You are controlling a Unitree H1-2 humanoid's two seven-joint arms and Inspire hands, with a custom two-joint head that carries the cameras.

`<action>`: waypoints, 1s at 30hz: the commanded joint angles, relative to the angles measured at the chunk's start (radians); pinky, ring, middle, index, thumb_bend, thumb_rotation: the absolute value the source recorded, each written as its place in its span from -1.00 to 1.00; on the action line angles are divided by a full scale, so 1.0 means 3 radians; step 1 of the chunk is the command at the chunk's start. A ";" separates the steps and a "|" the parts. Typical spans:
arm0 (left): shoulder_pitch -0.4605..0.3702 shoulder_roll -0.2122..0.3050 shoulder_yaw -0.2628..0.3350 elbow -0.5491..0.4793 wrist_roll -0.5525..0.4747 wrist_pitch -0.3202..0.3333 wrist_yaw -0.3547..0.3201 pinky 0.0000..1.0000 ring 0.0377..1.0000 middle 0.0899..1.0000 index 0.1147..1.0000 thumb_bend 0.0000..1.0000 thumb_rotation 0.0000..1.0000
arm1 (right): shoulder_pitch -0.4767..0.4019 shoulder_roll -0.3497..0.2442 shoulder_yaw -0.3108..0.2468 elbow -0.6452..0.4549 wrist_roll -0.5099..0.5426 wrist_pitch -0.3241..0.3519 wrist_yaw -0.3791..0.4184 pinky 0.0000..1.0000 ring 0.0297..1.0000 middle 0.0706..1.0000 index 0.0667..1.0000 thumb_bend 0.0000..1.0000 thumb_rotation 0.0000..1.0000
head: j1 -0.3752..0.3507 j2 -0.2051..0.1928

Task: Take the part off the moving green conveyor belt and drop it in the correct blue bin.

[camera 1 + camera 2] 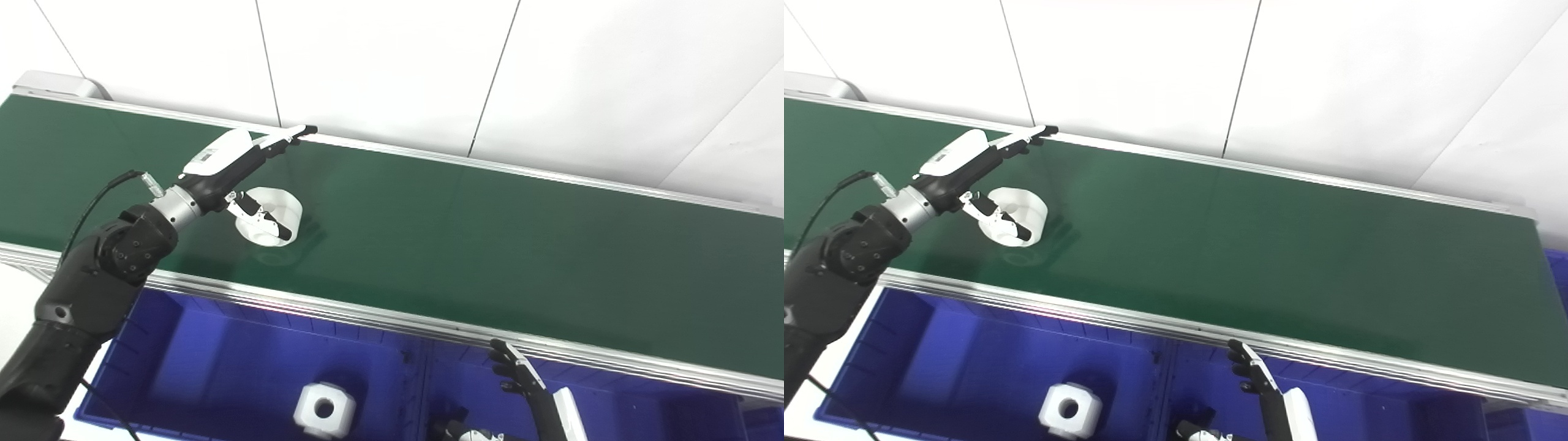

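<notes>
Down at 6 o'clock the right robot hand pokes up over a blue bin, mostly cropped, so can't tell if it's apart or closed. Task's white ring part sits on the green conveyor belt at about 9 o'clock. Left robot hand straddles it, fingers spread, thumb against the near wall. I'd close quickly, tracking the belt, then lift straight. Far fingertips' contact is hidden; another white part sits blurry in the left blue bin.

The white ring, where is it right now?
The white ring is on the green belt, toward its left end, right under the open left hand; whether it is gripped is unclear.
</notes>
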 commanded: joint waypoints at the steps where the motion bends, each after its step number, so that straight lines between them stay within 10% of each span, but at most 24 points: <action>1: -0.0146 0.0083 -0.0036 0.0033 0.0078 -0.0092 0.0140 0.56 0.75 0.87 0.87 0.57 -0.87 | 0.0024 -0.0005 0.0010 -0.0069 -0.0026 -0.0174 -0.0055 0.54 0.63 0.67 0.73 0.58 -0.49 | 0.0002 0.0005; 17: -0.0038 -0.0093 -0.0269 0.0263 0.0291 -0.0089 0.0321 0.42 0.60 0.70 0.70 0.64 -1.00 | 0.0043 -0.0008 0.0006 -0.0090 0.0000 -0.0178 -0.0049 0.50 0.62 0.66 0.74 0.56 -0.51 | 0.0001 0.0038; 23: -0.0031 -0.0114 -0.0497 0.0270 0.0251 -0.0093 0.0821 -0.52 -0.46 -0.12 -0.10 0.07 -1.00 | 0.0045 0.0004 0.0013 -0.0105 0.0003 -0.0154 -0.0038 0.52 0.63 0.68 0.74 0.55 -0.51 | -0.0010 0.0049; 30: 0.0003 -0.0134 -0.0516 0.0218 0.0087 -0.0092 0.0944 -0.24 -0.29 -0.13 -0.02 -0.01 -1.00 | 0.0043 0.0002 0.0021 -0.0119 0.0002 -0.0144 -0.0022 0.51 0.63 0.68 0.75 0.54 -0.49 | -0.0024 0.0058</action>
